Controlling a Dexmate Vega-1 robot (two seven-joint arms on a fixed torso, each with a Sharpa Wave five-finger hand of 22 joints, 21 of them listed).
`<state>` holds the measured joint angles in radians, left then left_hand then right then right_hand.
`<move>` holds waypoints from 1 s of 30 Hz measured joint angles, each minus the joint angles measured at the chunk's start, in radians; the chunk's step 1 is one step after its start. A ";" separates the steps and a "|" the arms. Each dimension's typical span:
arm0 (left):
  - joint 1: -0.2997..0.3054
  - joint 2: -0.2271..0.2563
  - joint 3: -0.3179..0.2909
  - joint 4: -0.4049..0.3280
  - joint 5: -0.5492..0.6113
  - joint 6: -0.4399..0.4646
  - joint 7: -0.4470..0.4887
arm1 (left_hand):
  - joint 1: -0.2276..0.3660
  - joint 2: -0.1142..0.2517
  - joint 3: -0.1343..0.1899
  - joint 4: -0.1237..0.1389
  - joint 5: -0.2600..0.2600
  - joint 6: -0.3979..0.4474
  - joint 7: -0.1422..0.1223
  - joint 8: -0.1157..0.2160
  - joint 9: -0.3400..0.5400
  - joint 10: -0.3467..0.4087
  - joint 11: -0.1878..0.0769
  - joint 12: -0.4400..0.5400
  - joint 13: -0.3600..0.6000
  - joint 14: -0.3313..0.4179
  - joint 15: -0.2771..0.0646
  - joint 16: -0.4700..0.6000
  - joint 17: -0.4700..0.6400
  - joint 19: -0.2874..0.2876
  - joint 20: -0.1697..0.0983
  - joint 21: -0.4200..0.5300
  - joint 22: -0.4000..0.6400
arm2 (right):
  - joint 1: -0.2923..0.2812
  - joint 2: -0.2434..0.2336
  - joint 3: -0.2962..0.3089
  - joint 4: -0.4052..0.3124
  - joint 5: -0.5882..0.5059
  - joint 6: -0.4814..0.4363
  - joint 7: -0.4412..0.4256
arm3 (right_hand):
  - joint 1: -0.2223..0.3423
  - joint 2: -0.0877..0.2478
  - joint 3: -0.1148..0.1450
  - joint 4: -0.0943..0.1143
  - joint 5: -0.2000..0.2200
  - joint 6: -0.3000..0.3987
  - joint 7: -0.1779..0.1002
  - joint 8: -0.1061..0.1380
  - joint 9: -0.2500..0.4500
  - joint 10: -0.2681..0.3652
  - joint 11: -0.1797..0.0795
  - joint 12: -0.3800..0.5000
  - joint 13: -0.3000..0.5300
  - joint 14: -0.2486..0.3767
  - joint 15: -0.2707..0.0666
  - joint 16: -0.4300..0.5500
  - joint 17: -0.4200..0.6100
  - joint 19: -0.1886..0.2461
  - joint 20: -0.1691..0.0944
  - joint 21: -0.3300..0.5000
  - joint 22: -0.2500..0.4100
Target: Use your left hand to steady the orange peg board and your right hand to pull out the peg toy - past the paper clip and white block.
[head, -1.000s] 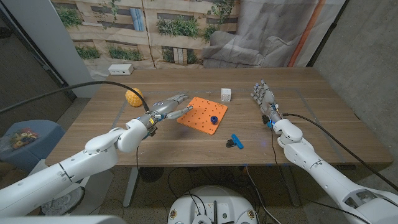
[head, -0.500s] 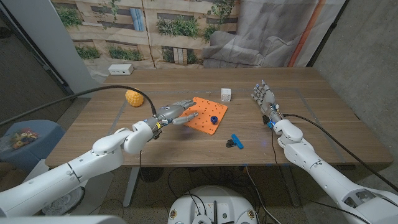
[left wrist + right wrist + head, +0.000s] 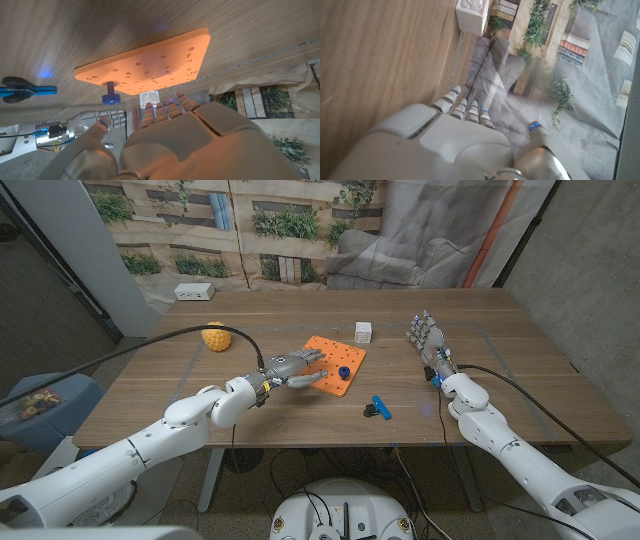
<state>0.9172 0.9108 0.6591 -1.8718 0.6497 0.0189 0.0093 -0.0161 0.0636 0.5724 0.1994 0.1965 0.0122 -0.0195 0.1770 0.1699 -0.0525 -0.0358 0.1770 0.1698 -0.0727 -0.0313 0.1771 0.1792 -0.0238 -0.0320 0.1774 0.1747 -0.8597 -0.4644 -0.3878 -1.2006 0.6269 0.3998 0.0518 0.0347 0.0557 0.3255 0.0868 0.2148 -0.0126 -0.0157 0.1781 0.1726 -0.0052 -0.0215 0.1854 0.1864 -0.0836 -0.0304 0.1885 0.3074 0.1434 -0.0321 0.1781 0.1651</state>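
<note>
The orange peg board lies mid-table with a blue peg toy upright near its front right corner. My left hand reaches over the board's left side with its fingers spread, holding nothing; whether it touches the board I cannot tell. The left wrist view shows my left hand, the board and the peg. My right hand is held open above the table, well to the right of the board. The white block sits behind the board, and the blue paper clip lies in front of it to the right.
A yellow bumpy ball lies left of the board. A white power strip sits at the far left edge. The white block shows ahead of my right hand. Bare wood lies between the board and the right hand.
My left hand has moved right from the board's left edge to over the board. The right hand, board, peg, clip and block have stayed put.
</note>
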 measured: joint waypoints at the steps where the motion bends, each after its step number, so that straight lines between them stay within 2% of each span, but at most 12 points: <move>1: -0.001 -0.001 0.001 0.002 0.001 -0.001 0.000 | 0.000 0.000 -0.001 0.000 0.000 0.000 0.000 0.000 0.000 0.000 0.000 0.000 0.000 -0.001 0.001 0.000 0.000 0.000 0.000 0.000 0.000 | -0.005 -0.002 0.002 -0.007 0.000 0.000 -0.001 | 0.000 0.000 0.000 0.000 0.000 0.000 0.000 0.000 0.000 0.000 0.000 0.000 0.000 0.000 0.000 0.000 -0.001 0.000 0.000 0.000 0.000; 8: -0.022 -0.021 0.027 0.038 0.024 -0.021 -0.009 | 0.000 0.000 -0.007 0.001 0.005 0.000 0.000 0.000 0.000 0.000 0.000 0.000 0.000 -0.005 -0.003 0.000 0.000 -0.010 -0.002 0.000 0.000 | -0.017 -0.008 0.005 -0.025 0.000 -0.001 -0.013 | 0.000 0.000 0.000 0.000 0.000 0.000 0.000 0.000 0.000 0.000 0.000 0.000 0.000 0.000 0.000 0.004 -0.001 0.000 0.000 0.000 0.000; 11: -0.030 -0.027 0.036 0.051 0.029 -0.028 -0.014 | 0.000 0.000 -0.009 0.001 0.005 -0.010 -0.009 0.000 0.000 -0.002 -0.002 0.000 0.000 -0.006 -0.005 0.000 0.000 -0.018 -0.003 0.000 0.000 | -0.020 -0.010 0.007 -0.031 0.000 -0.004 -0.018 | 0.000 0.000 0.000 0.000 0.000 0.004 -0.004 0.000 0.000 0.000 0.000 0.000 0.000 0.000 0.000 0.004 -0.001 0.000 0.000 0.000 0.000; 16: -0.040 -0.035 0.047 0.069 0.035 -0.035 -0.022 | 0.000 0.000 -0.017 0.000 0.005 -0.020 0.002 -0.003 0.000 -0.007 -0.004 0.000 0.000 -0.006 -0.005 0.000 0.000 -0.034 -0.006 0.000 0.000 | -0.026 -0.013 0.008 -0.041 -0.002 -0.008 -0.025 | 0.000 0.000 0.000 0.000 0.000 0.004 -0.004 0.000 0.000 0.000 0.000 0.000 0.000 0.000 0.000 0.004 -0.006 0.000 0.000 0.000 0.000; 30: -0.046 -0.043 0.062 0.094 0.029 -0.036 -0.047 | 0.000 0.000 -0.041 -0.001 0.005 -0.042 0.006 -0.003 0.000 -0.003 0.000 0.004 -0.002 0.000 -0.005 0.004 -0.005 -0.089 -0.003 0.000 -0.001 | -0.030 -0.016 0.009 -0.056 -0.008 -0.013 -0.037 | -0.005 0.005 0.000 0.000 0.000 0.004 -0.004 0.000 0.000 0.000 0.000 0.000 0.000 0.000 0.000 0.004 -0.011 0.000 0.000 0.000 0.000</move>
<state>0.8707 0.8675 0.7216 -1.7781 0.6786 -0.0175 -0.0378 -0.0160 0.0637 0.5312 0.1988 0.2011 -0.0295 -0.0140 0.1737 0.1697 -0.0560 -0.0356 0.1811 0.1680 -0.0724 -0.0360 0.1807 0.1742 -0.1130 -0.0355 0.1774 0.1740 -0.8895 -0.4805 -0.3784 -1.2564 0.6191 0.3870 0.0148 0.0295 0.0609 0.3255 0.0869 0.2148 -0.0089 -0.0195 0.1780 0.1726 -0.0052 -0.0215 0.1854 0.1864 -0.0836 -0.0305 0.1924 0.2969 0.1434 -0.0321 0.1781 0.1651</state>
